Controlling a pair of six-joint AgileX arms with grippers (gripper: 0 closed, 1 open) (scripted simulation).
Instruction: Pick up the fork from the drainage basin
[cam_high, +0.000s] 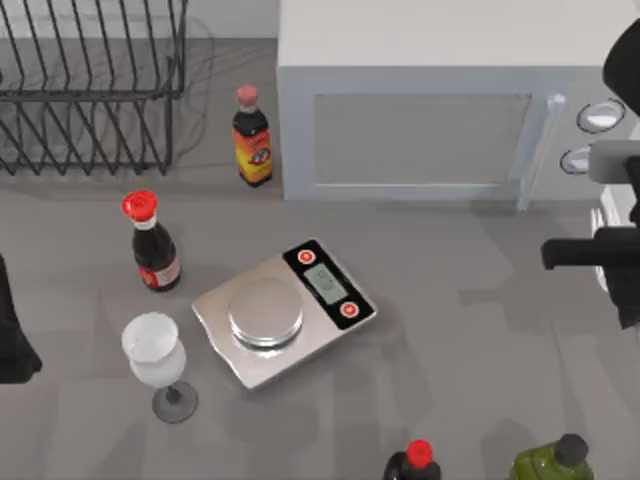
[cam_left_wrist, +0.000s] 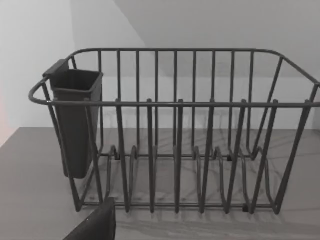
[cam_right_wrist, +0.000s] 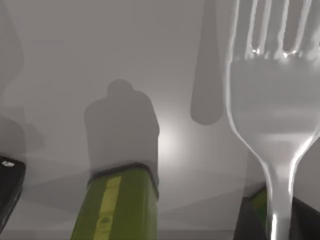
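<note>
— Where's your fork (cam_right_wrist: 272, 105)?
— Close up in the right wrist view, tines up; probably the right claw grips it.
— Left claw?
— Facing the wire rack (cam_left_wrist: 175, 150); its state's unclear.

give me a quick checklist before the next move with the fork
1. Fork close in front of the right wrist camera, tines up: ok.
2. Right gripper's hold on the fork: cannot tell, jaws unseen.
3. Dish rack has no fork left in it: ok.
4. Left arm parked at the table's left edge: ok.
5. Olive-green bottle close under the fork: not ok, keep clear.
6. Kitchen scale and wine glass away from the right arm: ok.
</note>
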